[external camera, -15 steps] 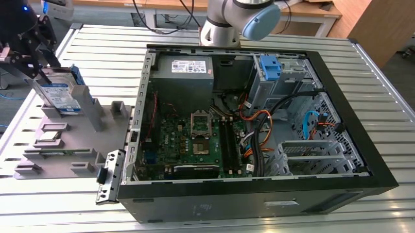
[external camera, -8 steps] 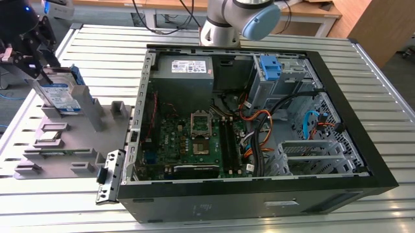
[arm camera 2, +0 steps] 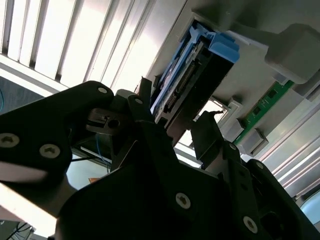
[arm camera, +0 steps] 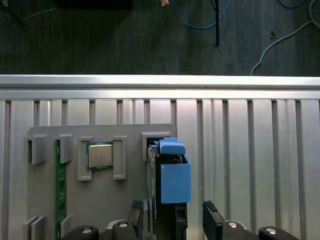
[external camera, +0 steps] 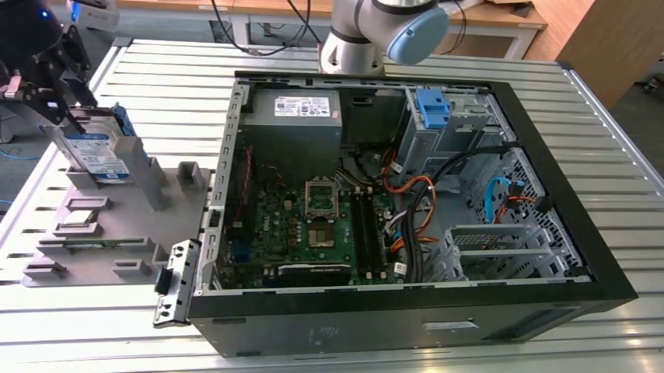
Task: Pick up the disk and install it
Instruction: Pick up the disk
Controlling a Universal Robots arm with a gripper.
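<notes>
One disk (external camera: 101, 158) is standing on edge in a slot of the grey fixture plate (external camera: 104, 233), at the exterior view's left, w/ its blue carrier frame (arm camera: 175, 181) wrapping the edges and a white-and-blue label showing. Robot's gripper (external camera: 68, 116) is hanging right over the disk's top w/ jaws spread, straddling it. In the first wrist view one finger (arm camera: 139, 220) is sitting just beside one face. The other finger (arm camera: 212, 222) is standing off w/ a clear gap.

Same plate is carrying a CPU (arm camera: 100, 155) and a green RAM stick (arm camera: 60, 190) in their own pockets, and is lying on the slatted alu table (external camera: 155, 70).

Open PC case (external camera: 581, 233) is sitting to the exterior view's right, well apart from the disk. It's showing a motherboard (external camera: 311, 225), a grey PSU box (external camera: 295, 116) and a blue bracket (external camera: 431, 109) toward the far side. Arm base (external camera: 363, 39) is standing just beyond the case's far wall.
</notes>
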